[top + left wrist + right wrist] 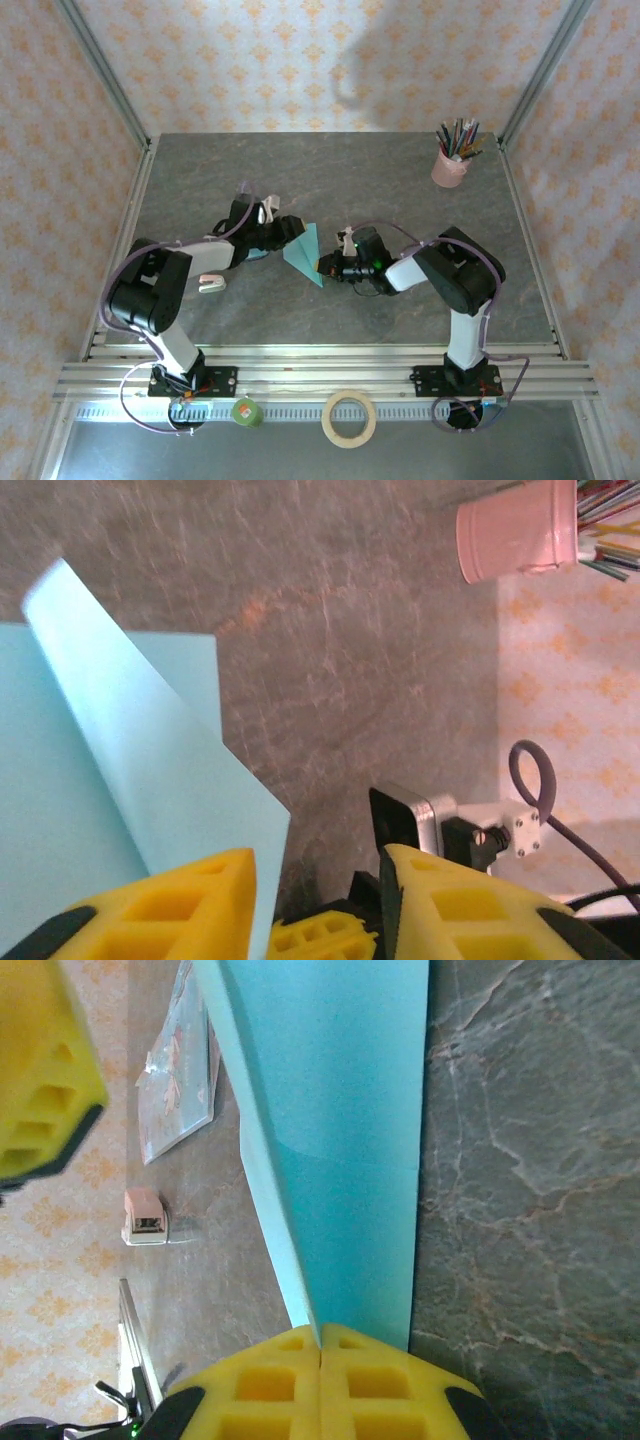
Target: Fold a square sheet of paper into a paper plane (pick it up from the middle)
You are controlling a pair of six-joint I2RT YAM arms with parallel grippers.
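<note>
**Ctrl:** Grippers?

**Me:** R gripper [320, 1348] is clenched on the paper sheet [340, 1110]. Its fingers are pressed flat together, and the sheet's crease runs straight into the seam between them. L gripper [315, 875] has its jaws apart w/ bare desk showing in the gap, nothing clamped. A lifted flap of the sheet comes down beside one finger; I can't tell if they touch.

**Ctrl:** Sheet condition?

**Me:** Light turquoise, plain, creased to a narrow pointed shape. From the top cam I see it mid-desk between the two grippers, point toward the near side. One layer stands up off the rest along a sharp fold.

**Ctrl:** Surroundings?

**Me:** Grey marbled desk [350, 180]. Pink cup [450, 165] of pens stands at the far right corner, well apart. A small pink-and-white item [211, 284] lies near the L arm, and a printed card [175, 1070] lies flat beyond the sheet. Tape roll [349, 418] and a green blob [246, 411] sit on the near rail. The walls [300, 60] have pale orange-patterned wallpaper.
</note>
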